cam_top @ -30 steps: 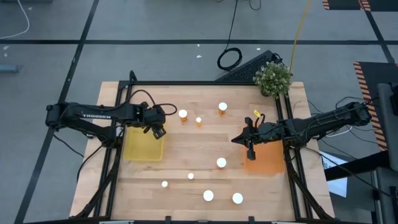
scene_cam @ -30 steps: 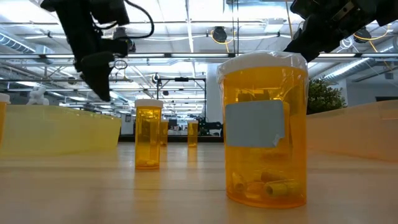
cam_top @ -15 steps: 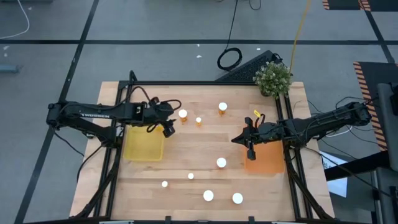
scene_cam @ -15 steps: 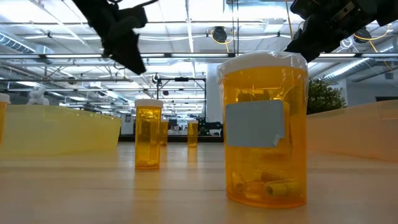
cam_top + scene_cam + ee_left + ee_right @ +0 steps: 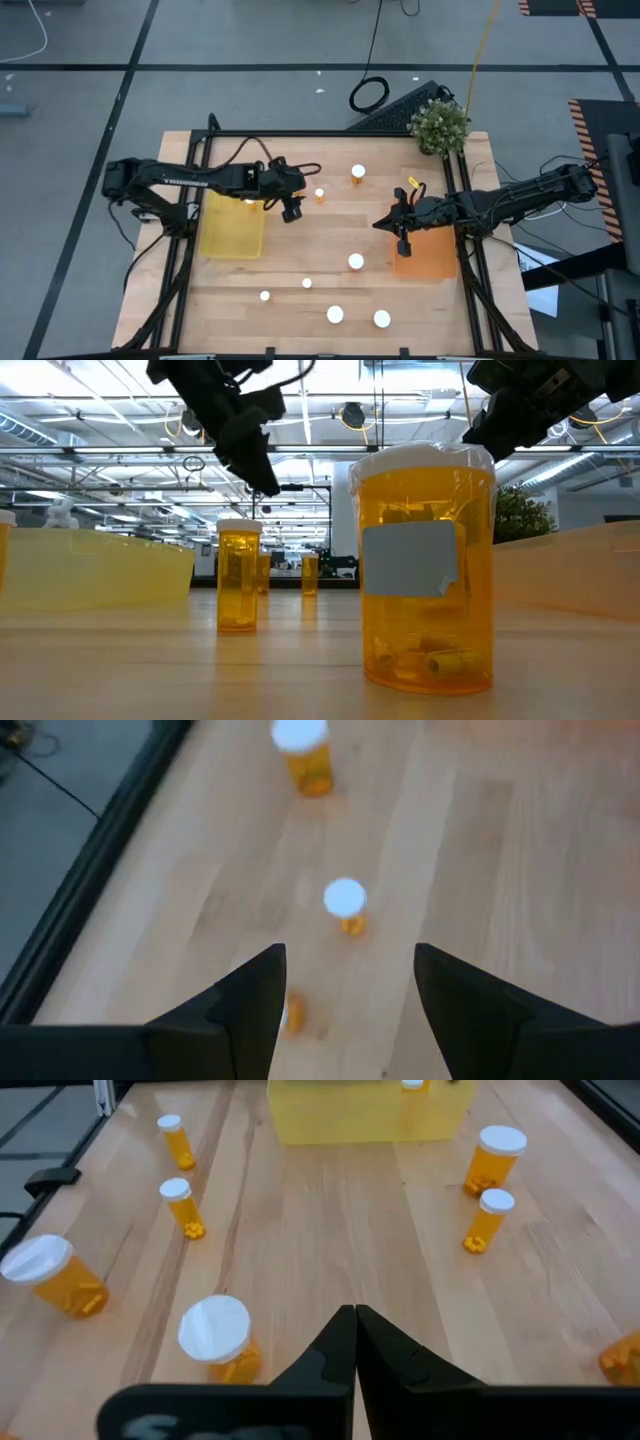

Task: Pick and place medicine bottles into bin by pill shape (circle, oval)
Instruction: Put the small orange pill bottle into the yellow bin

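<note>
Now my left gripper (image 5: 292,212) hangs with fingers spread and empty, just off the yellow bin (image 5: 231,231), with a small medicine bottle (image 5: 319,194) close ahead toward the table's far edge. My right gripper (image 5: 403,244), fingers pressed together, waits just left of the orange bin (image 5: 427,257).

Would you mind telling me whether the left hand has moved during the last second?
Yes. In the high view the left hand has moved off the yellow bin toward the table's middle and now hangs open near two bottles.
</note>
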### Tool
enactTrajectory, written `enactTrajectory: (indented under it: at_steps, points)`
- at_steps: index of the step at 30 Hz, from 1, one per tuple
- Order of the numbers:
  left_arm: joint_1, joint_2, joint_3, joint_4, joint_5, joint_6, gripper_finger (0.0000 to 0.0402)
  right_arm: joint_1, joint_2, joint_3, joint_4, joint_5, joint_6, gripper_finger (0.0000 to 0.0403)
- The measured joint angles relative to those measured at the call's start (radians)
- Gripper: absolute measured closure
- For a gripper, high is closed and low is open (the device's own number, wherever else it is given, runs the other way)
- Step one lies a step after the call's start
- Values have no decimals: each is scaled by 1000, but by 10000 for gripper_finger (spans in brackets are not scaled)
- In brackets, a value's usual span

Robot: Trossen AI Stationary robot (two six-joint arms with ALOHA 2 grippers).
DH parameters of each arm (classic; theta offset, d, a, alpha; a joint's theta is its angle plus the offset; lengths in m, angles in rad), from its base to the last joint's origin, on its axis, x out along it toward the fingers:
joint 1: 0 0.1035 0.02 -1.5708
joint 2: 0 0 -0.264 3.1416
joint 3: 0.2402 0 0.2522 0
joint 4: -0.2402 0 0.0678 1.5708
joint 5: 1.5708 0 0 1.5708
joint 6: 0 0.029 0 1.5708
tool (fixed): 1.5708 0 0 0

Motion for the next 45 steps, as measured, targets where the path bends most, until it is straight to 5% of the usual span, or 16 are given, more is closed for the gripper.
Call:
enactTrajectory:
  at_steps: [10,21,30,45]
  points:
    - [59,211,175,-7,157,124,176,-2,0,1,-13,-5,2,403]
    - [126,252,175,-7,237,155,157,-2,0,1,-12,-8,-5,403]
    - [131,284,175,16,236,184,81,-2,0,1,-5,-9,-5,403]
    - [119,358,174,83,183,195,103,-2,0,1,-5,-9,-5,403]
